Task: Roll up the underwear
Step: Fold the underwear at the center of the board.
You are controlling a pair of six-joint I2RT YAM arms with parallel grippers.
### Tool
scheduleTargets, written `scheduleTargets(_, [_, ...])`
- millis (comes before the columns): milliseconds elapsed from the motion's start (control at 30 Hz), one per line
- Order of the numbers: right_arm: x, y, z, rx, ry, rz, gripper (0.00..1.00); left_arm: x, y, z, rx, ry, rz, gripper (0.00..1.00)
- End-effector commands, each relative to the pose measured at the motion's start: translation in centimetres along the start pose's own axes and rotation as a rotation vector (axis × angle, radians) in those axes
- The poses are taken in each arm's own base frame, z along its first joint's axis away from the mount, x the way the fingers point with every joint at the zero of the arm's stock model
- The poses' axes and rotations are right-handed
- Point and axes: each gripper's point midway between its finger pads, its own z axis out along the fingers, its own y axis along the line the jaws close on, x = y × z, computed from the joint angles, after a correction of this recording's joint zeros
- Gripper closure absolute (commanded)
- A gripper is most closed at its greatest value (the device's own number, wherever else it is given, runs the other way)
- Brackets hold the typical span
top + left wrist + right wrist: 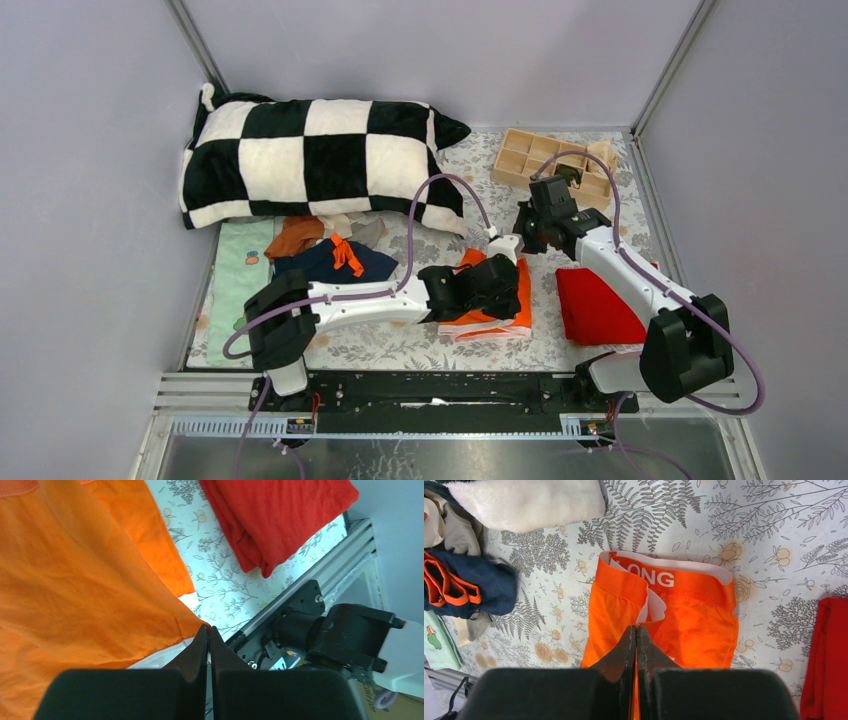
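Preparing the roll: my left claw (209,630) and right claw (636,630), both pinched closed on orange underwear (694,615); next, lay it down and let go.

Smooth, fine-knit orange underwear (684,615) with a white-lettered orange elastic waistband lies on the matt, flower-printed cloth covering the tabletop (390,345). Right of the underwear is a matt red cloth (280,515). Behind the underwear are a plush checked pillow (310,160) and a bare wooden tray (525,155). The left gripper (209,629) has matt black plastic jaws.
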Motion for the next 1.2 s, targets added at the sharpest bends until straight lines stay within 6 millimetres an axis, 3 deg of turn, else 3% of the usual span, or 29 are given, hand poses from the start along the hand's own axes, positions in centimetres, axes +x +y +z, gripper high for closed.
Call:
scheduleTargets(0, [-0.6,0.0,-1.7,-0.017,-0.018,-0.016,1.0,-0.5,-2.4,0.4,0.059,-0.012,0.016,1.0])
scheduleTargets(367, [-0.4,-2.1,-0.5,0.015,-0.003,-0.005,1.0,1.7,-0.7,3.8,0.01,0.039,0.043,1.0])
scheduleTargets(1000, [0.1,-4.1,1.5,0.076,0.035,-0.008,1.0,2.7,0.1,7.1,-0.018,0.069,0.06,1.0])
scheduleTargets(1067, [0.2,-4.3,1.7,0.087,0.037,-0.01,0.99,2.7,0.1,7.2,-0.018,0.072,0.061,0.94])
scheduleTargets(1167, [0.1,-4.9,1.8,0.111,0.033,-0.011,0.98,2.5,0.0,7.0,-0.014,0.069,0.06,0.78])
